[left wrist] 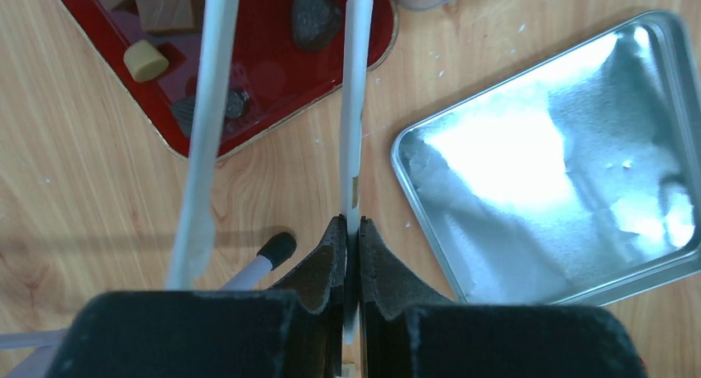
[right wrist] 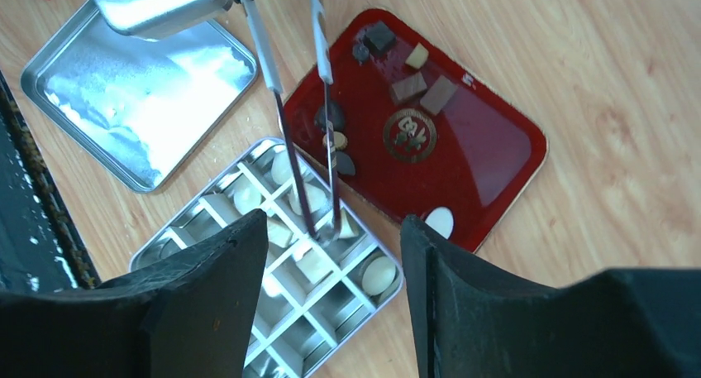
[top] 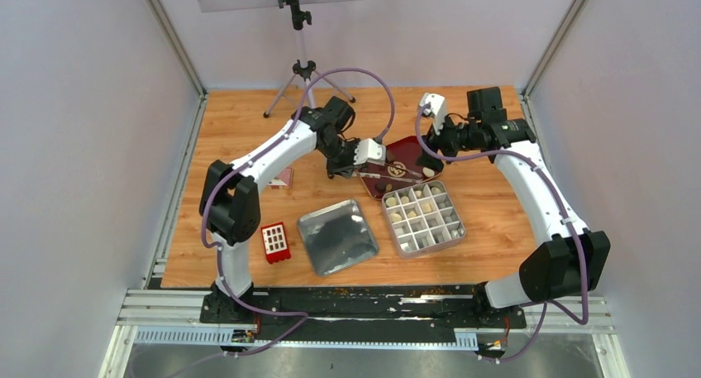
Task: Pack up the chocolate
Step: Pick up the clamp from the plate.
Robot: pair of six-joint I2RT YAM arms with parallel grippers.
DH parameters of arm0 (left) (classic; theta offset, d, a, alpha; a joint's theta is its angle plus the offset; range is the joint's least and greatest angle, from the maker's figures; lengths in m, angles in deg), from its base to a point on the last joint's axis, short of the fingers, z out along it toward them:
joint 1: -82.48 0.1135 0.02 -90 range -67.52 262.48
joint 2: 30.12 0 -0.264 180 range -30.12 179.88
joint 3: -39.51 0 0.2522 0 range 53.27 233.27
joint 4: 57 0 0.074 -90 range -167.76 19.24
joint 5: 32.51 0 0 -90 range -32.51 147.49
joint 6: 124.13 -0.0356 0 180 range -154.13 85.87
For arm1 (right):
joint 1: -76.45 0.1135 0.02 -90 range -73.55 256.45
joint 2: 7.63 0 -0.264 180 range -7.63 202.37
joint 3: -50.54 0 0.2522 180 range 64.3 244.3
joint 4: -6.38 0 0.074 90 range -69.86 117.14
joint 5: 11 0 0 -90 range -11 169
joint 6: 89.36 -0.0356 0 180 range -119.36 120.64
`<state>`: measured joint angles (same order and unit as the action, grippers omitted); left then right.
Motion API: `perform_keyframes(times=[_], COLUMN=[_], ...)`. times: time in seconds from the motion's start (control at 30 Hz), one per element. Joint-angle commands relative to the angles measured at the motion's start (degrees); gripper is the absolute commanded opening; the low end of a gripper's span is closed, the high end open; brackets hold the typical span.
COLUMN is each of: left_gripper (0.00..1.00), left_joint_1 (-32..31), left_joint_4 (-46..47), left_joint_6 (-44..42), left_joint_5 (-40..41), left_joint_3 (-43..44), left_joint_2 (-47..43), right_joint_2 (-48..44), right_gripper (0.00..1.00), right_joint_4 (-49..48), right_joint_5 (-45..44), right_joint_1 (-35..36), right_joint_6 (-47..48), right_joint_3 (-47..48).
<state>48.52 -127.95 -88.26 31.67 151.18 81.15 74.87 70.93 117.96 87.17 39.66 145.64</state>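
The left wrist view shows what the others hide: the left gripper (left wrist: 351, 229) is pinched tight on one white arm of the tongs (left wrist: 357, 105), while the other arm runs free just to the left. From overhead this grip is a blur by the tray (top: 411, 146).

The right wrist view shows the far end. The metal tips of the tongs reach down over the tin (right wrist: 201, 196), at a compartment on the side next to the tray. I cannot tell whether they hold a piece. The same view shows the right gripper (right wrist: 332, 221) with its fingers spread wide and nothing between them, hanging above tin and tray.

The chocolate (right wrist: 436, 95) is split. Several brown, dark and cream pieces lie on the tray, and cream ones sit in compartments of the tin.

Only the top view takes in the whole red block (top: 275, 241), near the left arm's base and just left of the lid (top: 337, 236).
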Motion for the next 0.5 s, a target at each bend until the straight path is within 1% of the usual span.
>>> perform_keyframes(times=[0.0, 0.07, 0.17, 0.27, 0.47], left_gripper=[0.00, 0.00, 0.00, 0.00, 0.00], left_joint_1=[0.79, 0.99, 1.08, 1.32, 1.56], left_joint_4=[-1.85, -1.84, -1.91, -1.45, 1.06], left_joint_6=[-0.60, -1.34, -1.77, -1.70, -1.64], left_joint_5=[-9.02, -13.28, -17.16, -20.78, -22.41], left_joint_3=[0.75, -0.59, -2.09, -3.26, -5.76], left_joint_2=[-5.50, -7.67, -9.62, -10.98, -12.74], right_joint_2=[-2.66, -2.83, -1.96, -0.46, 2.39], right_gripper=[0.61, 0.62, 0.63, 0.63, 0.63], right_joint_4=[-2.42, -1.30, 1.39, 4.31, 6.91], right_joint_5=[2.78, 2.50, 0.79, 0.65, -0.84], right_joint_1=[3.12, 5.92, 9.25, 10.68, 11.66], right_joint_6=[9.56, 12.35, 15.19, 15.99, 16.25], right_joint_3=[0.66, 0.86, 1.47, 2.04, 3.69])
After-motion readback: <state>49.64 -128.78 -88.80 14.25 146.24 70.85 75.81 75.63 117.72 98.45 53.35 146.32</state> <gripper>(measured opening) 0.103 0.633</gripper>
